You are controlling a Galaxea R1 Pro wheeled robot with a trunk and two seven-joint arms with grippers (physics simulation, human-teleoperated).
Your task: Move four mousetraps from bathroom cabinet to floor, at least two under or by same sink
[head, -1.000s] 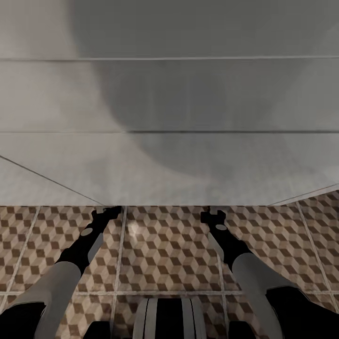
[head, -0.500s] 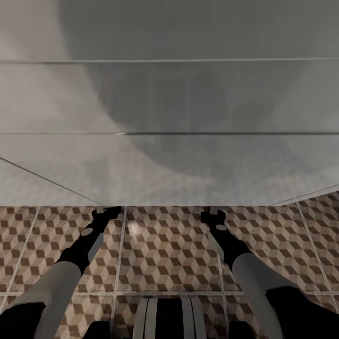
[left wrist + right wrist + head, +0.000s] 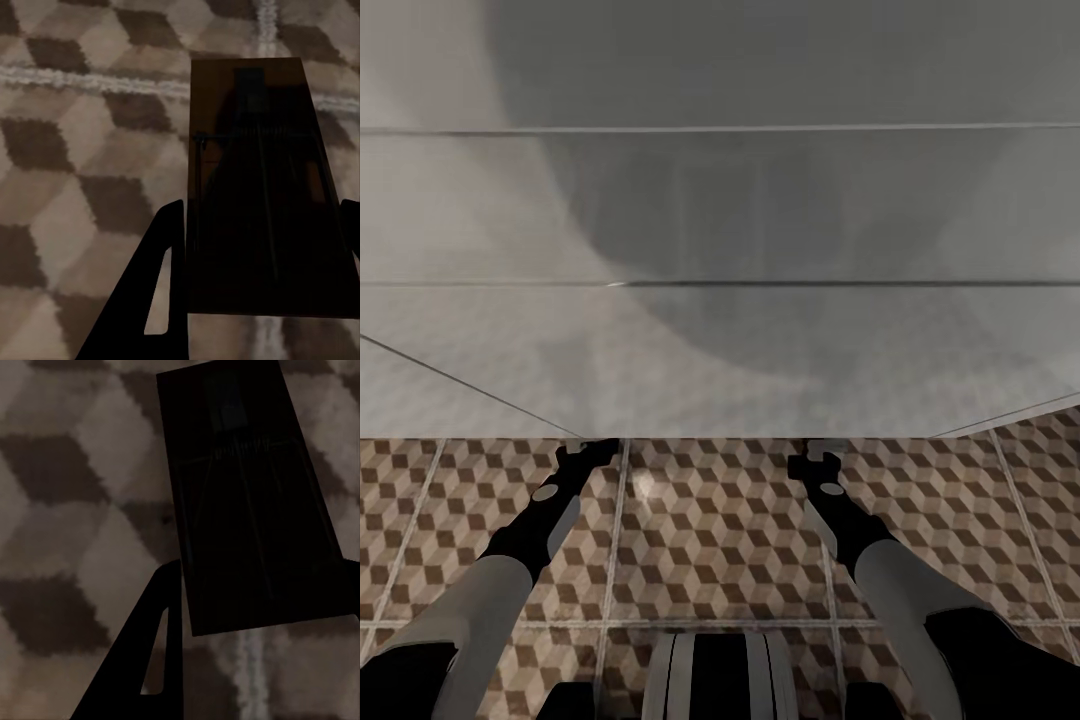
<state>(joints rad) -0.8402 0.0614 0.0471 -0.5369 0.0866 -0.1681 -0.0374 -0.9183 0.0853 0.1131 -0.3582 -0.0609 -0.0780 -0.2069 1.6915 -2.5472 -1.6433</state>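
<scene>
Both arms reach forward over the bathroom floor of square tiles with a brown, beige and cream cube pattern [image 3: 710,530], their ends meeting the lower edge of a broad pale grey-white surface [image 3: 720,300] that spans the upper head view. The left gripper [image 3: 255,225] is clamped on a flat dark brown wooden mousetrap [image 3: 259,187], which sits between its black fingers [image 3: 161,270] above the patterned tiles. The right gripper [image 3: 259,585] likewise grips a second dark, flat mousetrap [image 3: 247,502] between its fingers, also seen over the tiled floor.
</scene>
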